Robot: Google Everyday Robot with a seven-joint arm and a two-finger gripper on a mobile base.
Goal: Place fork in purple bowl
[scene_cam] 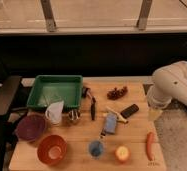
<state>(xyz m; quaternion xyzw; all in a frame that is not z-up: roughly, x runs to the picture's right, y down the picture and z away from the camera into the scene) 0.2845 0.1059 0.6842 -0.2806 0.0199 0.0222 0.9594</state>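
Where my white arm [174, 82] bends in from the right side of the frame, my gripper [154, 111] sits at its lower end, over the right edge of the wooden table [137, 155]. I cannot tell whether it is released or clenched.

The fork [103, 133] lies flat on the table near the centre of the frame. It is a thin dark sliver just beside the lower left edge of the blue pad [110, 123], just above the blue cup [96, 148] and well apart from my gripper.

The purple bowl [30, 127] stands at the left side of the table, below the green tray [54, 90] and close beside the orange bowl [52, 149], up and to its left. Between the purple bowl and the fork stand a white cup [54, 112] and a small metal cup [74, 115]. The longer black-handled utensil [92, 106] lies above the fork, running up toward the tray's right corner.

A black block [130, 110] lies right of the pad. A dark red cluster [117, 92] sits near the table's top edge, a yellow-red fruit [122, 153] at lower centre, and an orange-red stick-shaped thing [149, 144] at lower right.
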